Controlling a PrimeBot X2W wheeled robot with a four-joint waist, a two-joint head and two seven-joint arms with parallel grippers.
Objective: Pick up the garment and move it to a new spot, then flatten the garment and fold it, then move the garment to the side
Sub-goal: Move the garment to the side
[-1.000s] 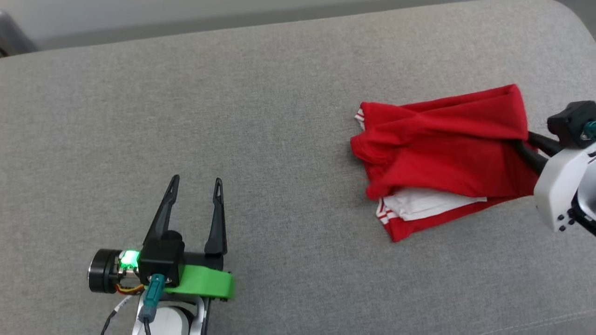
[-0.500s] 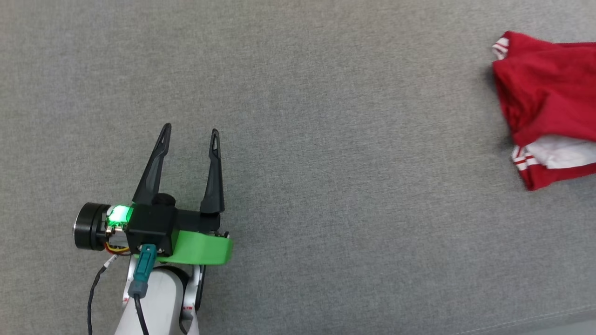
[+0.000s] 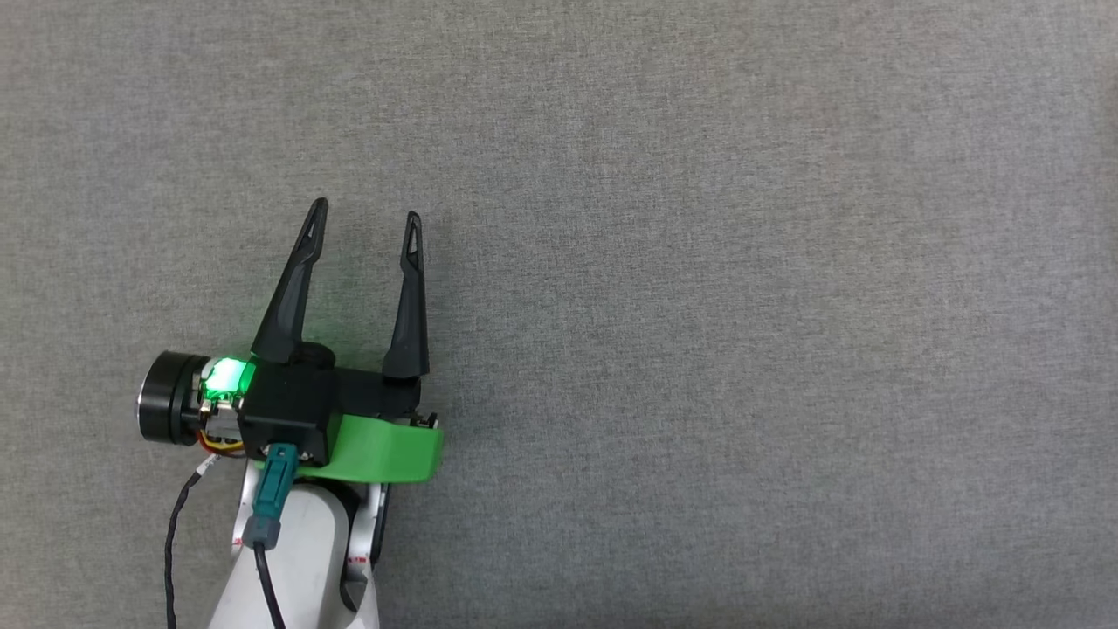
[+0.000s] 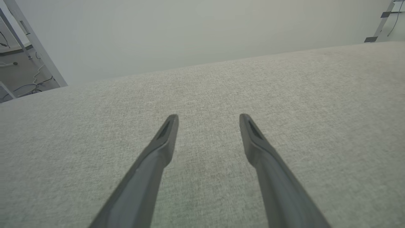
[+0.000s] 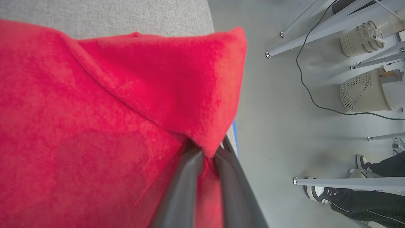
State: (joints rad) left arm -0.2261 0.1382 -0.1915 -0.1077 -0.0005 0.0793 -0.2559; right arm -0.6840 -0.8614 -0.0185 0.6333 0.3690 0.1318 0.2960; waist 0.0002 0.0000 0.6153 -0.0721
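Observation:
The red garment covers most of the right wrist view, bunched in folds over the grey cushion's edge; its white-striped trim is hidden. My right gripper is shut on a pinched fold of that red cloth, the fabric squeezed between the two dark fingers. In the head view my left gripper stands open at the lower left over bare grey fabric, nothing between its fingers. The left wrist view has the same gripper spread open above the cushion.
The grey upholstered surface spans the head view. Past its edge in the right wrist view lie a pale floor, metal table legs, two mesh baskets, a black cable and a person's shoe.
The garment and right arm have slid out past the right edge of the head camera's picture. The left gripper stays open, slightly higher in view.

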